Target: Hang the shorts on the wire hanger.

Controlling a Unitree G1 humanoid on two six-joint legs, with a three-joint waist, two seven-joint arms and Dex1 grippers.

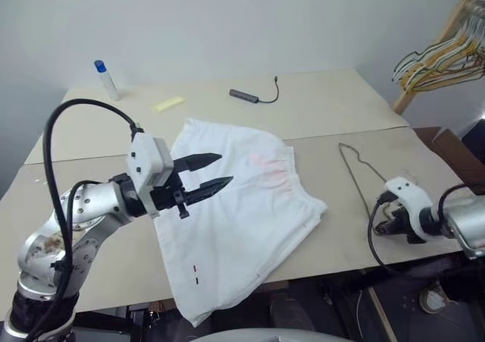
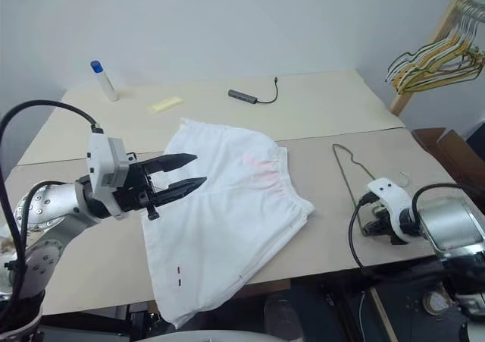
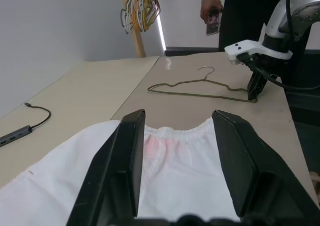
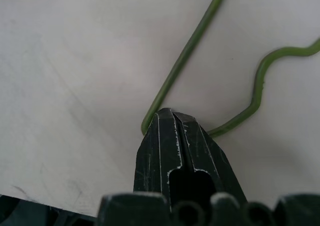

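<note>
A pale beige table (image 1: 91, 141), its flat top split by a seam running across it, carries everything. On it lie large white cloth shorts (image 1: 242, 221) hanging partly over the near edge, a thin grey-olive wire hanger (image 1: 356, 167) well to their right, and along the far side a blue-capped clear bottle (image 1: 106, 80), a yellow strip (image 1: 168, 104) and a dark adapter with a black cable (image 1: 254, 95).

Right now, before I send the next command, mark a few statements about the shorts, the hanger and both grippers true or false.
1. The shorts already hang on the wire hanger. False: they lie flat on the table, apart from the hanger.
2. The right gripper is shut at a corner of the hanger. True.
3. The left gripper is clamped on the waistband. False: its fingers stand open above the shorts.
4. The hanger lies on the table. True.
5. A cable lies beyond the shorts. True.
</note>
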